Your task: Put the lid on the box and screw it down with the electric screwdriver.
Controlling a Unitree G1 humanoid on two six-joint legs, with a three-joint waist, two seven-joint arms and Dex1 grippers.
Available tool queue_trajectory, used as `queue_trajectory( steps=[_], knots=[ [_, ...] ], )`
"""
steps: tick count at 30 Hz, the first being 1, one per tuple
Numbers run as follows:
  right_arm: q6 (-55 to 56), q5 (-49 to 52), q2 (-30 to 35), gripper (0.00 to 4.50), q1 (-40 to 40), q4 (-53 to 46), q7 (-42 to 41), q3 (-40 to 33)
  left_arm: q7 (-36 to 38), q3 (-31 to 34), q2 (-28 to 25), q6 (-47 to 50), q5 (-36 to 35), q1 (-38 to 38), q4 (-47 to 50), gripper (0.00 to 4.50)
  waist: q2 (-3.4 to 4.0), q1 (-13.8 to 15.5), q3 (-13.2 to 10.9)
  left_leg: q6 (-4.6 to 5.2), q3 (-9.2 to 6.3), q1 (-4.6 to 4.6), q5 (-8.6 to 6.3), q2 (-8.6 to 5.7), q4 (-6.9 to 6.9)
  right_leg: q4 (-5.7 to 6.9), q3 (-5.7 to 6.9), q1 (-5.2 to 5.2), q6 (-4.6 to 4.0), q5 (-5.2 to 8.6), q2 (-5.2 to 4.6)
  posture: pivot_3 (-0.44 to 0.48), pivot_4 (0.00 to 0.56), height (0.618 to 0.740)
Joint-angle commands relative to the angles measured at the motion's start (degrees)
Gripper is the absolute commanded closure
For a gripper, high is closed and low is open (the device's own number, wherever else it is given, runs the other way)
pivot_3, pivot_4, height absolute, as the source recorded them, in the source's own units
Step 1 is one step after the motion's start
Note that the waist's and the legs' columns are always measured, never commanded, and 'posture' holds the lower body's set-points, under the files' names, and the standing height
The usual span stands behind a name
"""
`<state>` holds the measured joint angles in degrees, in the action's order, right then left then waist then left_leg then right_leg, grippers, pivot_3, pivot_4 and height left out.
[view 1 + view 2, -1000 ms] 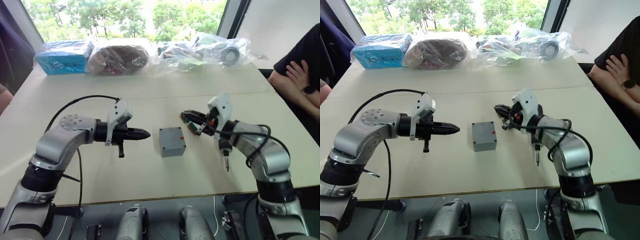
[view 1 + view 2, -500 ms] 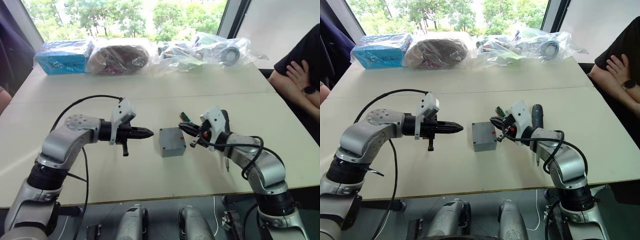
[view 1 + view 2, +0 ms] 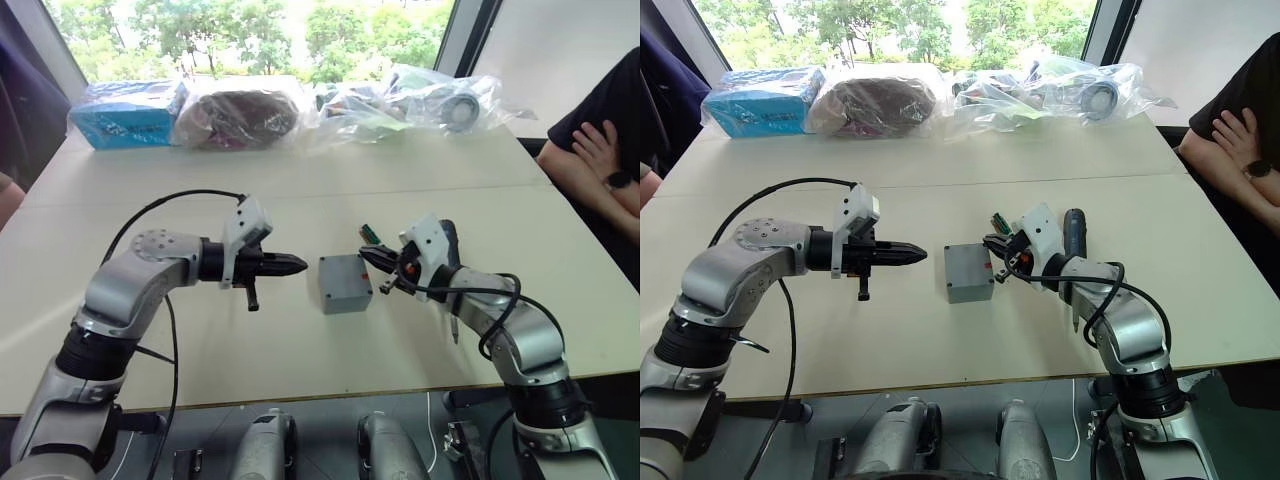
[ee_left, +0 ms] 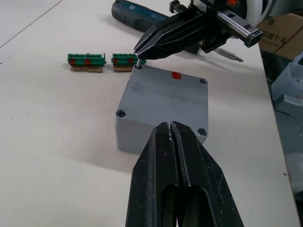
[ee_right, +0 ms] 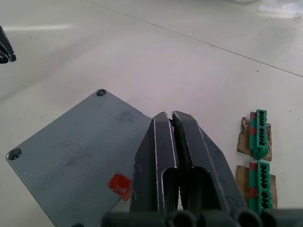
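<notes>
The grey box [image 3: 345, 291] stands mid-table with the lid [image 4: 165, 92] lying flat on top of it, red mark [image 4: 175, 75] facing up. My left gripper [image 3: 298, 265] is shut and empty. It hovers a short way left of the box, pointing at it. My right gripper [image 3: 366, 256] is also shut but holds a small screw, its tips [image 4: 139, 51] at the lid's far right corner. In the right wrist view that gripper [image 5: 169, 116] is over the lid's [image 5: 71, 146] edge. The electric screwdriver [image 3: 1074, 230] lies on the table under my right forearm, its bit [image 4: 229, 55] pointing toward the near edge.
Two green connector blocks [image 4: 85, 60] [image 4: 124, 60] lie just behind the box. Clear plastic bags [image 3: 400, 100] and a blue packet [image 3: 125, 115] line the table's far edge. A person [image 3: 600, 150] sits at the right side, arms folded.
Over the last second my right gripper dropped and moved left to the lid's corner. My left gripper edged slightly toward the box. The box has not moved.
</notes>
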<state>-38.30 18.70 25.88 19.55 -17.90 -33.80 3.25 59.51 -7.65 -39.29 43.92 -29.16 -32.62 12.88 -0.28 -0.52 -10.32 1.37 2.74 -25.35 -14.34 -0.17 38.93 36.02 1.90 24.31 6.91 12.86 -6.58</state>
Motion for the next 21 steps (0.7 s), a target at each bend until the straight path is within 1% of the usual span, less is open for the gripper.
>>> queue_trajectory(
  steps=[1, 13, 14, 15, 18, 19, 21],
  knots=[
    [-0.02, 0.06, 0.17, 4.47, 0.21, 0.01, -0.21, 0.37, -0.31, 0.87, 0.25, -1.33, 0.09, -0.61, 0.48, 4.50, 0.00, 0.00, 0.00, 0.00, 0.00, 0.00, 0.00, 0.00, 0.00, 0.00, 0.00, 0.00, 0.00, 0.00, 0.00, 0.000, 0.150, 0.740],
    [-0.91, 0.41, 0.44, 4.47, 0.49, -0.05, -0.45, 0.45, -0.62, 0.60, 0.88, -1.68, 0.31, -0.54, 0.18, 4.50, 0.00, 0.00, 0.00, 0.00, 0.00, 0.00, 0.00, 0.00, 0.00, 0.00, 0.00, 0.00, 0.00, 0.00, 0.00, 0.000, 0.150, 0.740],
    [-0.98, 0.51, 0.48, 3.94, 0.47, -0.06, -0.57, 0.42, -0.64, 0.61, 0.93, -1.67, 0.33, -0.58, 0.16, 4.50, 0.00, 0.01, 0.00, 0.00, 0.00, 0.00, 0.00, 0.00, 0.00, 0.00, 0.00, 0.00, 0.00, 0.00, 0.00, 0.000, 0.150, 0.740],
    [-1.04, 0.58, 0.51, 3.70, 0.45, -0.08, -0.66, 0.39, -0.65, 0.62, 0.97, -1.66, 0.34, -0.62, 0.14, 4.50, 0.00, 0.00, 0.00, 0.00, 0.00, 0.00, 0.00, 0.00, 0.00, 0.00, 0.00, 0.00, 0.00, 0.00, 0.00, 0.000, 0.150, 0.740],
    [-1.38, 0.64, 0.92, 2.38, 0.59, -0.43, -0.81, 0.17, -0.59, 0.78, 0.96, -1.64, 0.28, -0.64, 0.08, 4.50, 0.00, -0.03, 0.00, 0.00, 0.00, 0.00, 0.00, 0.00, 0.00, 0.00, 0.00, 0.00, 0.00, 0.00, 0.00, 0.000, 0.150, 0.740],
    [-1.56, 0.72, 1.05, 2.06, 0.65, -0.63, -0.82, 0.04, -0.52, 0.86, 0.90, -1.65, 0.26, -0.61, 0.03, 4.50, 0.00, -0.03, 0.00, 0.00, 0.00, 0.00, 0.00, 0.00, 0.00, 0.00, 0.00, 0.00, 0.00, 0.00, 0.00, 0.000, 0.150, 0.740],
    [-2.34, 1.17, 1.81, 1.21, 0.81, -1.59, -0.92, -0.75, -0.48, 1.04, 0.84, -1.64, 0.21, -0.56, -0.14, 4.50, 0.00, -0.01, 0.00, 0.00, 0.00, 0.00, 0.00, 0.00, 0.00, 0.00, 0.00, 0.00, 0.00, 0.00, 0.00, 0.000, 0.150, 0.740]
  ],
)
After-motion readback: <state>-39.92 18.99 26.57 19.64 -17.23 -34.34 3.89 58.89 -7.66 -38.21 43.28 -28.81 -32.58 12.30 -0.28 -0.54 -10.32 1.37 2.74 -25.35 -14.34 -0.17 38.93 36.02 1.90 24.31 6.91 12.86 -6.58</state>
